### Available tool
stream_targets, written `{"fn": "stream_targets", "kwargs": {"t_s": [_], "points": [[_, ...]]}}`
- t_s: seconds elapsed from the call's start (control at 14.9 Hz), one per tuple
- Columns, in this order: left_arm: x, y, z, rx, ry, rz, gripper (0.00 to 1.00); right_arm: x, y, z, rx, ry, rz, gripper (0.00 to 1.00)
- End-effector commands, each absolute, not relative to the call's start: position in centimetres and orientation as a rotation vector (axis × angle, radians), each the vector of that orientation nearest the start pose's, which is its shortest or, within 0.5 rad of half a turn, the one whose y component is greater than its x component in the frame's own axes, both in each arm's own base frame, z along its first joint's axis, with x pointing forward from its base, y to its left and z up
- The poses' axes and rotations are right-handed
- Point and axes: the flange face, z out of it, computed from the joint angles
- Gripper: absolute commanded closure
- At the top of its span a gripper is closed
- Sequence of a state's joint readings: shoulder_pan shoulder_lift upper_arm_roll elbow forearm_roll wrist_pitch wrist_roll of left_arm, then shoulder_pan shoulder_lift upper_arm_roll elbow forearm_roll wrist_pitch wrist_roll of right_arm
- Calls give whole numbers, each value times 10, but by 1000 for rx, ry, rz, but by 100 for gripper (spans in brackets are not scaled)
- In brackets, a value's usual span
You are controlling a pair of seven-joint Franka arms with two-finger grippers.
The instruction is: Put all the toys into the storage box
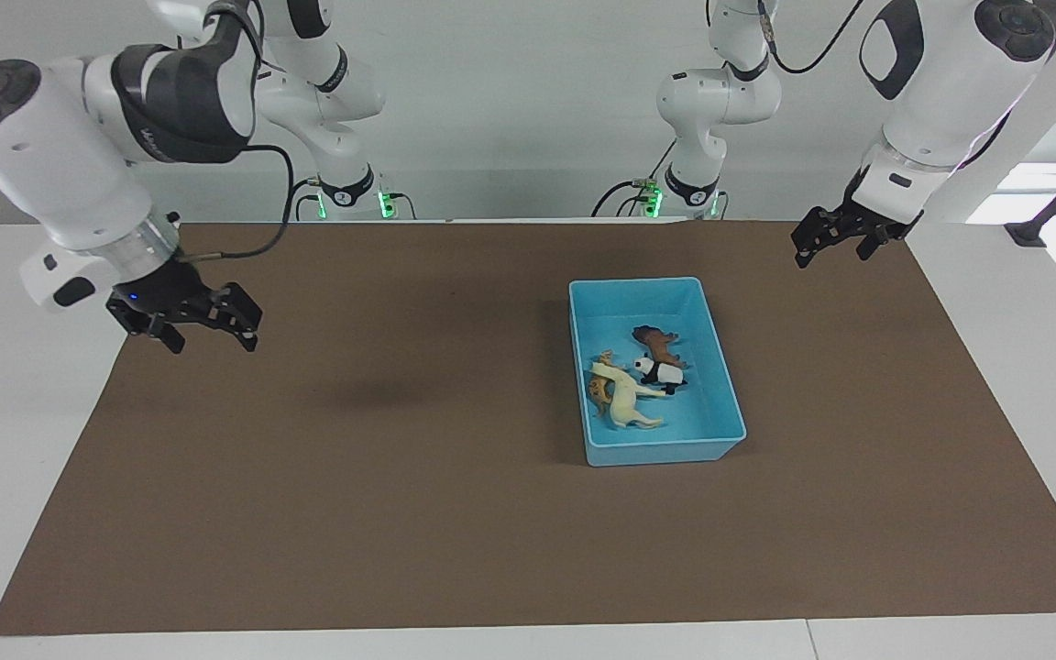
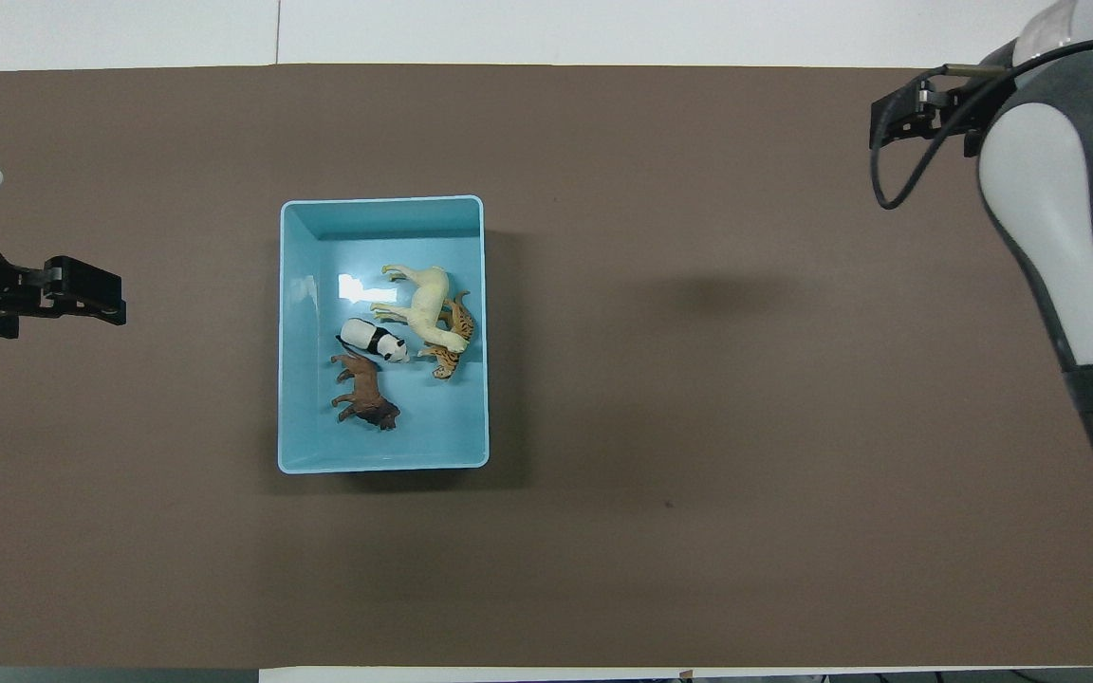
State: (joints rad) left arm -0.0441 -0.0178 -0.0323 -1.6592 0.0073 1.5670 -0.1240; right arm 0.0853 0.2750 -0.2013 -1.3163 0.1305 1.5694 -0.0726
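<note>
The light blue storage box stands on the brown mat, toward the left arm's end; it also shows in the overhead view. All four toys lie inside it: the cream-white horse, the orange striped tiger partly under the horse, the panda and the brown lion. My left gripper hangs open and empty over the mat's edge, well apart from the box. My right gripper hangs open and empty over the mat's other end.
The brown mat covers the white table. Nothing else lies on the mat besides the box. Both arm bases stand at the robots' edge of the table.
</note>
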Motion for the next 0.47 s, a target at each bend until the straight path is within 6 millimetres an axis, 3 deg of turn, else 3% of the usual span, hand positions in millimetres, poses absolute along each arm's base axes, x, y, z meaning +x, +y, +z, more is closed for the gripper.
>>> {"fn": "stream_targets", "kwargs": {"t_s": [0.0,0.13,0.4], "points": [[539,-39,594,-3131,-75,129,0,583,-57,588,-3038,3,57,0],[539,-39,594,-3131,-75,129,0,559,-60,591,-3073,-6,86,0],[539,-39,594,-3131,-75,129,0,535,-61,582,-3081,5,133,0]]}}
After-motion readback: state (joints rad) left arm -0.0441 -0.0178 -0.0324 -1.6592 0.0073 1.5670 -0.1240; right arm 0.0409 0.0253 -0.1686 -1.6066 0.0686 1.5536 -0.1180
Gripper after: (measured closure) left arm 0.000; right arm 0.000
